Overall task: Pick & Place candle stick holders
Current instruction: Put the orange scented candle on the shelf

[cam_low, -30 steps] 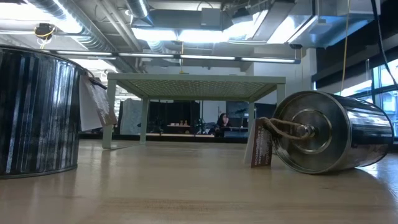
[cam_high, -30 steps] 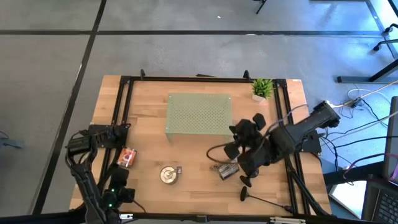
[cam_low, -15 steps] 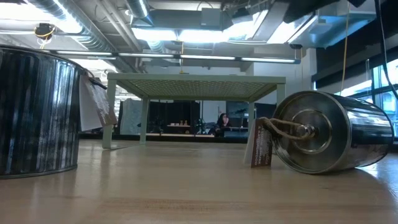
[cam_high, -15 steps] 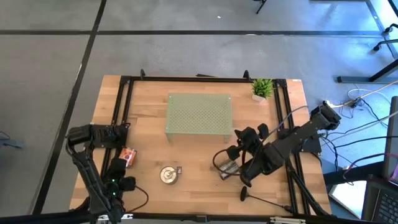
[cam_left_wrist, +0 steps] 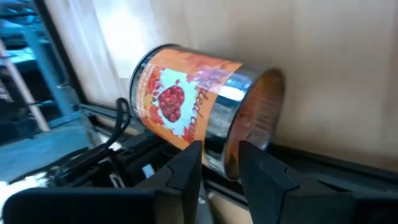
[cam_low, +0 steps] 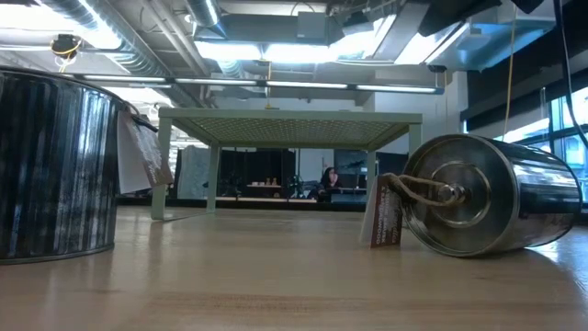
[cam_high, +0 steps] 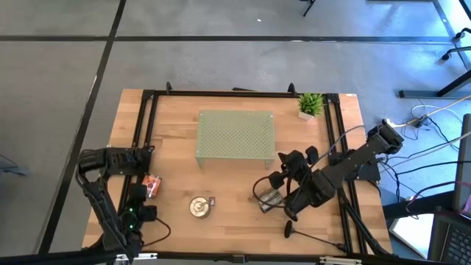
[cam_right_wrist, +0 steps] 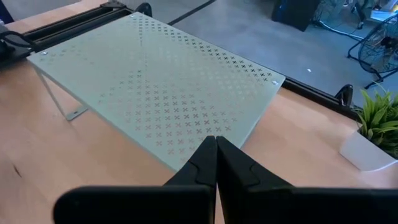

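Left gripper [cam_left_wrist: 217, 158], fingers parted, faces an orange printed tin can [cam_left_wrist: 199, 109] lying at the table's rail, while the right gripper [cam_right_wrist: 216, 152], fingers pressed together, overlooks the perforated green metal shelf [cam_right_wrist: 161, 93]; one black candle stick holder [cam_high: 291, 230] apparently lies near the front edge.

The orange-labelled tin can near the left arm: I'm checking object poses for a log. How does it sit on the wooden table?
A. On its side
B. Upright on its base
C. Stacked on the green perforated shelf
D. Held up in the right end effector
A: the left wrist view shows the orange-labelled tin can lying on its side on the wooden table, label sideways and one round end facing the camera.
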Action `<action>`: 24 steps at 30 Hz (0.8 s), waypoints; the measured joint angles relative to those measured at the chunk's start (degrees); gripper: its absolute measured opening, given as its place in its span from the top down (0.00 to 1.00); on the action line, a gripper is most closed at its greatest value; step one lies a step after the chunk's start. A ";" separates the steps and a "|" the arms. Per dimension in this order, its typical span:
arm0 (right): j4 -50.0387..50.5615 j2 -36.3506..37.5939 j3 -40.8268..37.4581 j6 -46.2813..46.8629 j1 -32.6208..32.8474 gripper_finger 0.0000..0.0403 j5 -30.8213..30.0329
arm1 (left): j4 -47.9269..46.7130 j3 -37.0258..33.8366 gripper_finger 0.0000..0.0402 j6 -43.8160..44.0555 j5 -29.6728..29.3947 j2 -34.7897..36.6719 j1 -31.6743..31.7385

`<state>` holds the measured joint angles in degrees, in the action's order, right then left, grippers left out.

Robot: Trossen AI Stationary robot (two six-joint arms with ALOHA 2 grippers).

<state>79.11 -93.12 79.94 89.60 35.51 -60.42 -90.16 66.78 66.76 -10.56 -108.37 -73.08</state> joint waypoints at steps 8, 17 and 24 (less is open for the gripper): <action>0.71 0.00 0.00 0.01 0.00 0.99 0.02 | -0.39 -1.79 0.75 -0.96 -2.50 -1.49 -0.43; 0.64 0.00 0.00 -0.01 -0.04 0.99 0.02 | -0.04 -2.07 0.85 -0.02 -6.84 -1.49 -0.38; 0.44 0.00 0.00 -0.02 -0.04 0.99 0.02 | -0.29 -4.95 0.98 0.70 -5.69 -1.50 -0.21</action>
<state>79.55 -93.12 79.94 89.58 35.46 -60.40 -90.45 61.83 67.46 -16.25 -109.87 -73.29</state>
